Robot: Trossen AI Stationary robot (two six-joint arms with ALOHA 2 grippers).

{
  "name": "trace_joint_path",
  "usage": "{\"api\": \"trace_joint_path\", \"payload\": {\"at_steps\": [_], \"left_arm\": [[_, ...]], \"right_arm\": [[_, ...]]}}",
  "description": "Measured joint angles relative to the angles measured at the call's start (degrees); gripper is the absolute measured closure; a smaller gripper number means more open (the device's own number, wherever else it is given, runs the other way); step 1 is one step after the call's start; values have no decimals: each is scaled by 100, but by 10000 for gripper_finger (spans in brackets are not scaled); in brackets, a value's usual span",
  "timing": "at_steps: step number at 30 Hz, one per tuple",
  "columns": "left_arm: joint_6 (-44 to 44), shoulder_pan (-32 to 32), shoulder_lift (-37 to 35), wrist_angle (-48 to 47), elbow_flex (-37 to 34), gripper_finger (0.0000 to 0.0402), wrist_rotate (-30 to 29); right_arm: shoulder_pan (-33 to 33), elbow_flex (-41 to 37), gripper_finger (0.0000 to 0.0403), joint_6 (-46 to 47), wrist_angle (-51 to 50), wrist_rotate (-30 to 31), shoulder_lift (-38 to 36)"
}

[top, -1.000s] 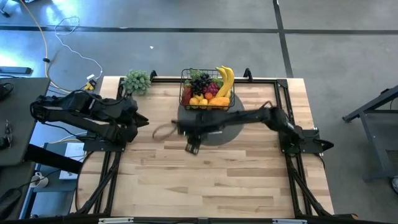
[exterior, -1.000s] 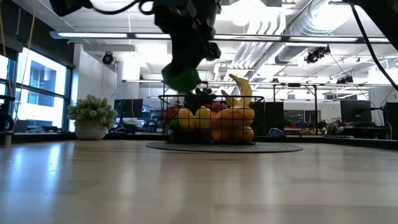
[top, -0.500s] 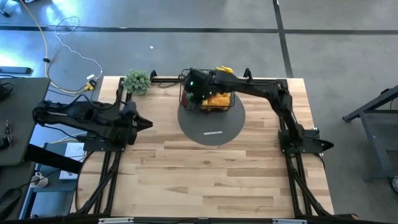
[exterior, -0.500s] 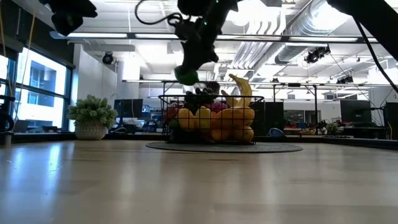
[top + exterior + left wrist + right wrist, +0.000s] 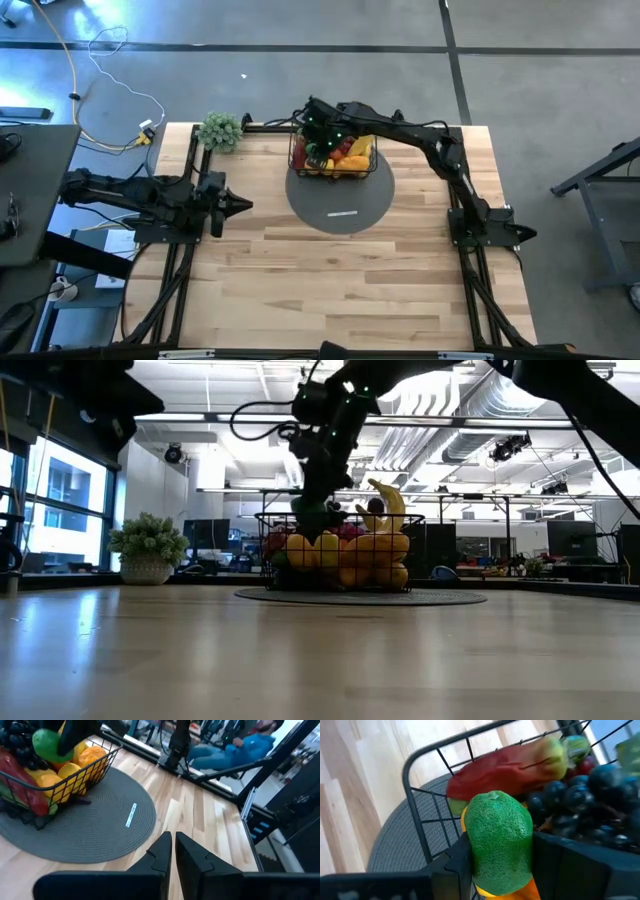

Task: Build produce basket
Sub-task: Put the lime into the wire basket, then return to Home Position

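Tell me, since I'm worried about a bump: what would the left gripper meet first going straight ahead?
Probably nothing close. The shut left gripper points across bare table, passing over the grey mat and beside the basket; beyond lies the right arm's base, though depth is unclear.

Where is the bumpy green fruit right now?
The bumpy green round fruit sits between the right gripper fingers, over the black wire-mesh basket's left end, beside the dark grapes.

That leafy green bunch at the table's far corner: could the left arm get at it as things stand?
Probably yes. The leafy bunch stands alone on the left side, with bare wood between it and the shut left gripper. The right gripper is busy over the basket, holding a green fruit, out of the way.
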Motion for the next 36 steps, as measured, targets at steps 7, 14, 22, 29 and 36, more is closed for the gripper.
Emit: {"api": "trace_joint_path", "payload": {"at_steps": [7, 14, 22, 29, 36], "left_arm": [[-43, 0, -489, 928, -816, 401, 0], [-88, 0, -951, 1750, -1508, 401, 2], [165, 2, -1235, 2002, -1673, 401, 176], [686, 2, -1327, 2387, -1671, 401, 260], [779, 1, -1348, 2372, -1671, 401, 465]], "right_arm": [[0, 0, 267, -2, -102, 2, 161], [0, 0, 191, 206, -152, 369, 160], [13, 88, 159, 352, -359, 354, 74], [11, 722, 158, 351, -719, 335, 65], [103, 1360, 157, 486, -1116, 299, -39]]}}
